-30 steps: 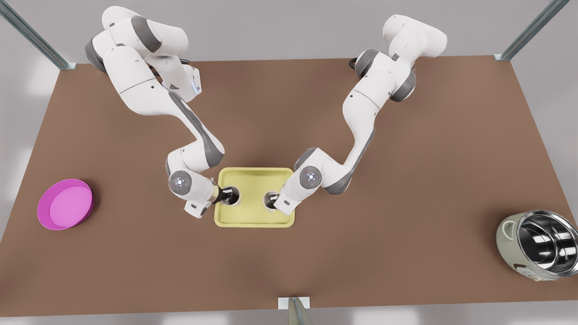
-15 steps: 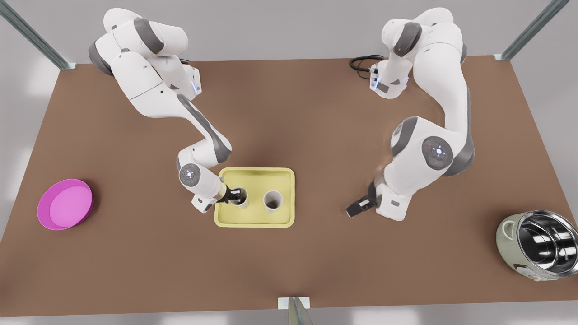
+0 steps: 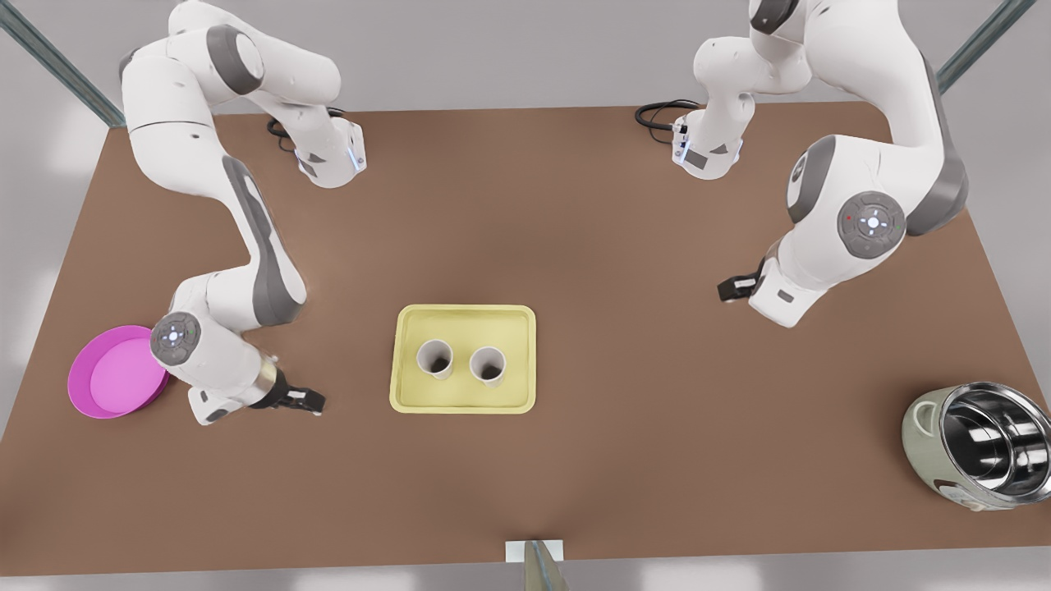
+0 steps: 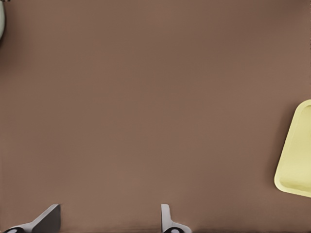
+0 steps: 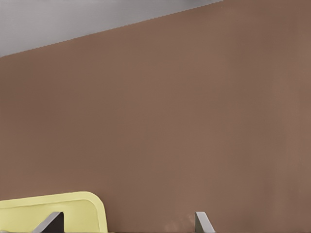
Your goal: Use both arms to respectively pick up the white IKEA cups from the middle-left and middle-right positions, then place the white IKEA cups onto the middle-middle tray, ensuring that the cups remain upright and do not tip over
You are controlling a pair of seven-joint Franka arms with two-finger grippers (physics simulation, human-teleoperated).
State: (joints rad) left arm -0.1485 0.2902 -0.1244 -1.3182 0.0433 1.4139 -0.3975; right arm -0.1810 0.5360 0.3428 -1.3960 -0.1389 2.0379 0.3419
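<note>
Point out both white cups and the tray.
Cup nearer the front view's left (image 3: pixel 435 359): front view, its grey inside.
Cup nearer the front view's right (image 3: pixel 488 364): front view, its inside.
Tray (image 3: pixel 464 322): front view, bare floor.

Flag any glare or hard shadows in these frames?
Front view: bright reflections inside the rice cooker's steel pot; only soft, diffuse shadows on the table; white cups on the tray evenly lit. Left wrist view: flat light, left gripper open over bare table. Right wrist view: same, right gripper open beside the tray corner.
</note>
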